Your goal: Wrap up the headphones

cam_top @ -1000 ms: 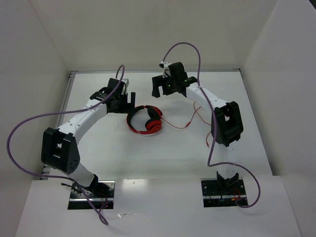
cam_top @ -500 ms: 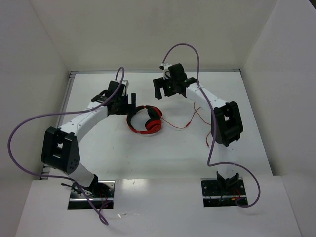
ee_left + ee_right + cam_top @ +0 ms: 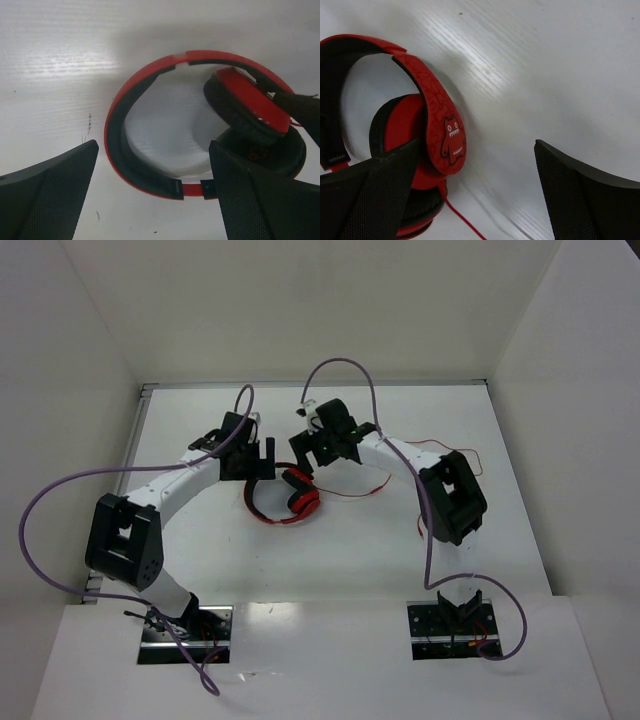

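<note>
The red headphones (image 3: pixel 283 502) lie on the white table between my two grippers. The black-lined headband curves to the left and the ear cups sit to the right. The thin red cord (image 3: pixel 372 489) trails right toward the far right side. My left gripper (image 3: pixel 260 462) is open just behind the headband. In the left wrist view the headphones (image 3: pixel 150 85) lie ahead, with the near part of the band between the open left gripper (image 3: pixel 152 200). My right gripper (image 3: pixel 306 460) is open above the ear cups. In the right wrist view the right gripper (image 3: pixel 477 192) is open beside the headphones (image 3: pixel 440 130), its left finger in front of an ear cup, and the cord (image 3: pixel 462 220) runs down.
Thick purple robot cables (image 3: pixel 340 365) loop above both arms. White walls close in the table at the back and sides. A loop of the red cord lies near the right arm's elbow (image 3: pixel 470 454).
My right gripper has moved left and down onto the ear cups. The headphones have shifted slightly left and nearer, and the cord has been drawn out to the right. My left gripper has edged closer.
</note>
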Tool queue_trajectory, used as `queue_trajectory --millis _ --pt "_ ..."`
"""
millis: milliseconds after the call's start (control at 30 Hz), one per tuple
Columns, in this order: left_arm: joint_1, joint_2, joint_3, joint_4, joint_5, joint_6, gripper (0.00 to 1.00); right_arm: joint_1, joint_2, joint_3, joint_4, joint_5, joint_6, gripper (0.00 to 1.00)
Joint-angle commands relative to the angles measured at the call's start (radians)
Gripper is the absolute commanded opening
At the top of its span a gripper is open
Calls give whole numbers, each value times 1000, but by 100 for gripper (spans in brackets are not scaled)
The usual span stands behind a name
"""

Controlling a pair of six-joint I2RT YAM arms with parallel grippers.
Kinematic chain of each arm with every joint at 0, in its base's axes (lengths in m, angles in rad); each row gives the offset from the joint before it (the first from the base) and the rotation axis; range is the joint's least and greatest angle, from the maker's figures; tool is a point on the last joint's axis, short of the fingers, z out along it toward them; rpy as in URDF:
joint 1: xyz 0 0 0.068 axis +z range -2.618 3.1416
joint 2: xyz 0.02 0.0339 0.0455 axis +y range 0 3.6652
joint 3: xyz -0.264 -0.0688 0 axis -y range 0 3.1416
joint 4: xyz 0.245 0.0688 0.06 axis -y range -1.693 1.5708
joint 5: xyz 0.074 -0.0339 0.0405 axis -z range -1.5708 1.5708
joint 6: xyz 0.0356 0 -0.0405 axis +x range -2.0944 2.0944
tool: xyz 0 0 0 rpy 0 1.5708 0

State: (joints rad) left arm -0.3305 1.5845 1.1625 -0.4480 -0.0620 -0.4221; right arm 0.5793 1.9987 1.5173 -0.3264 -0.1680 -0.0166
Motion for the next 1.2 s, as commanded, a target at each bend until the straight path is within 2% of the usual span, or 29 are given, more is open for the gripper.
queue_trajectory --millis 0,133,367,533,667,833,967,1167 --pt "5 -14 -33 58 -22 -6 99 59 -51 13 90 45 -23 100" --pt "5 6 -23 68 5 -6 99 59 -26 40 72 120 4 100" --pt "5 35 -44 40 14 3 99 59 -152 -60 179 111 4 100" --pt "5 -27 -53 17 -7 -7 99 59 -187 -69 219 1 -49 100" --pt "5 -47 -92 -4 -29 -36 99 45 -178 -69 233 -259 -108 100" --pt "17 -66 -122 -50 -29 -67 99 45 -178 -161 282 -242 -132 100" --pt "44 -115 -133 -41 30 -87 99 54 -114 -151 319 -280 -152 100" --pt "53 -124 -112 -112 43 -69 99 63 -12 -83 340 -312 -143 100"
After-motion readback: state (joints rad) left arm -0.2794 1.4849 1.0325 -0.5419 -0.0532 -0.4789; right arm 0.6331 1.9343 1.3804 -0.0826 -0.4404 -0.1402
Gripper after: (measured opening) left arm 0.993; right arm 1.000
